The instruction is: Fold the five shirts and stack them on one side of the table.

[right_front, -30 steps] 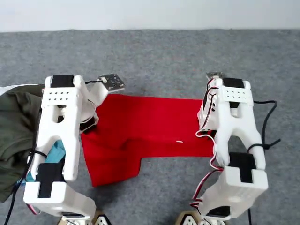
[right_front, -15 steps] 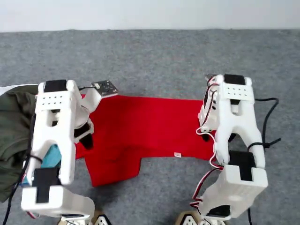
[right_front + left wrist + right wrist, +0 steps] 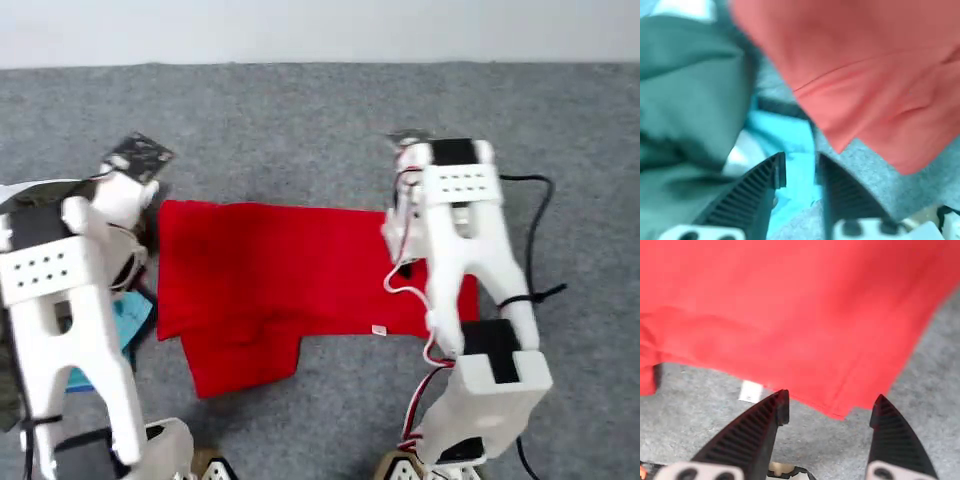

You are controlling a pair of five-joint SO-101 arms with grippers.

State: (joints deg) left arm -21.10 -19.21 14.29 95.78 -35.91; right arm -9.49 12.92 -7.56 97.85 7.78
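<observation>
red shirt (image 3: 270, 290) lying flat on the grey table (image 3: 300, 120) between the two arms, right gripper (image 3: 830, 407) spread wide above its hem, left gripper (image 3: 799, 170) narrowly parted, holding nothing, over a teal cloth (image 3: 785, 140) beside a green shirt (image 3: 685, 85)

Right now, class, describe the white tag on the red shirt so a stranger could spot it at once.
On the grey table a red shirt lies spread out. Follow its near hem toward the right arm: the tag sits on that edge. It is the one small white rectangle there, against red and grey.
</observation>
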